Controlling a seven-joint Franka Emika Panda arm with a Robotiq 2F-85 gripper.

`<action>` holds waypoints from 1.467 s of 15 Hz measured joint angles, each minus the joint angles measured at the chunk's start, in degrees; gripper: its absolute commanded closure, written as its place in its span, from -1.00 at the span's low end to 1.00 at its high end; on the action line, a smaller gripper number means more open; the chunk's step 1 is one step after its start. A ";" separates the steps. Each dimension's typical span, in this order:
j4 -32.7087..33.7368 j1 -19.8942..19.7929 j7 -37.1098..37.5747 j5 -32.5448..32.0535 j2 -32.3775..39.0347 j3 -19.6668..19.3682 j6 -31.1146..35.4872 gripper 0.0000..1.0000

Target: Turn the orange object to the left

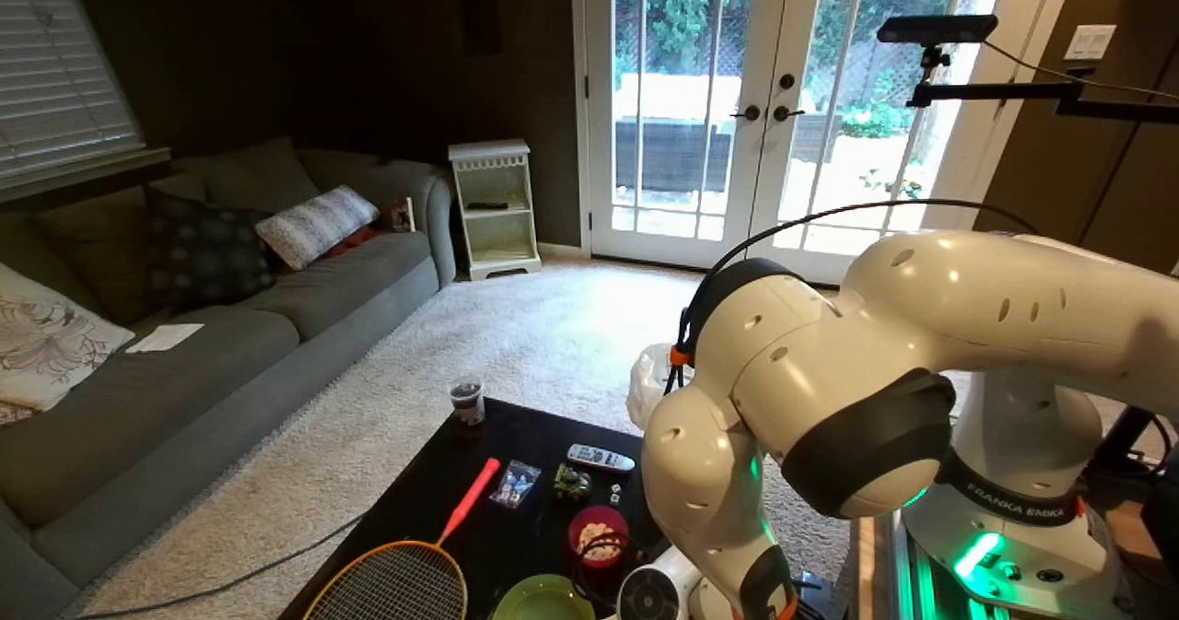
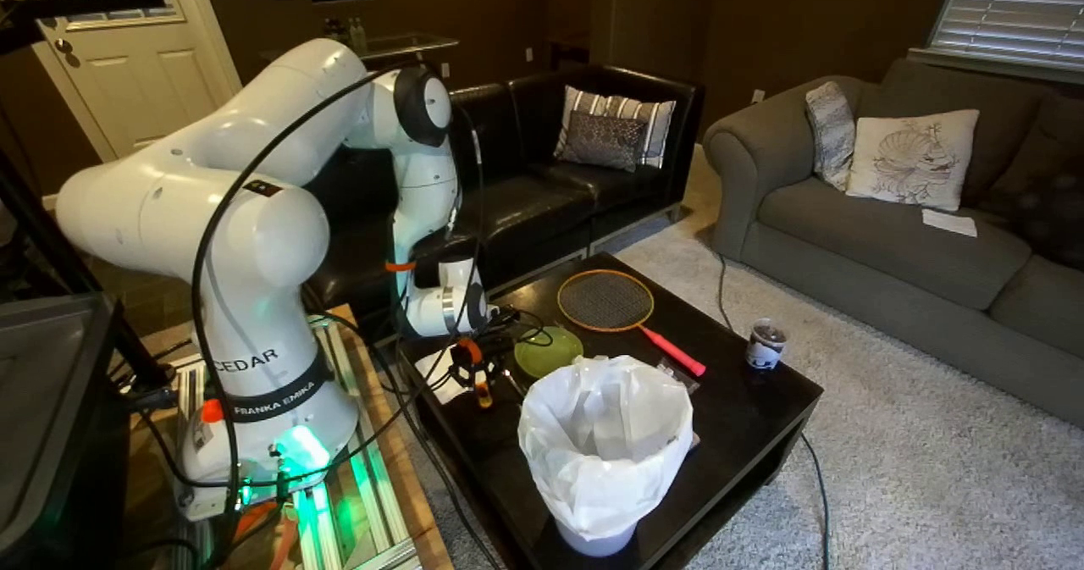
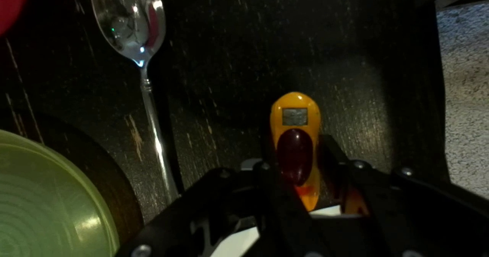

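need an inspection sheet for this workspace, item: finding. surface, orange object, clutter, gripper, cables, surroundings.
Surface: dark tabletop, pale scratches showing in the wrist view.
Orange object: longer than wide, lengthwise up and down the wrist view; grey rectangle and dark red oval on its visible face; resting or lifted, cannot tell.
Clutter: spoon and green dish nearby; also red bowl, racket, remote, cup.
Gripper: straddles the orange object; whether it touches is unclear.
Cables: black cable arcs above the arm; floor cable on the carpet.
Surroundings: white-lined bin, footing unclear; grey sofa, black sofa, glass doors.
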 measured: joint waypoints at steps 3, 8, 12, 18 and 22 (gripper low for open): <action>0.02 0.01 -0.48 -0.12 0.06 0.00 0.00 0.84; 0.27 0.01 -0.99 -0.28 0.35 0.00 0.00 0.84; 0.71 0.01 -1.10 -0.30 0.79 0.01 0.00 0.84; 1.40 0.01 -1.10 -0.30 1.38 0.01 0.00 0.84; 1.53 0.01 -1.10 -0.30 1.38 0.01 0.00 0.84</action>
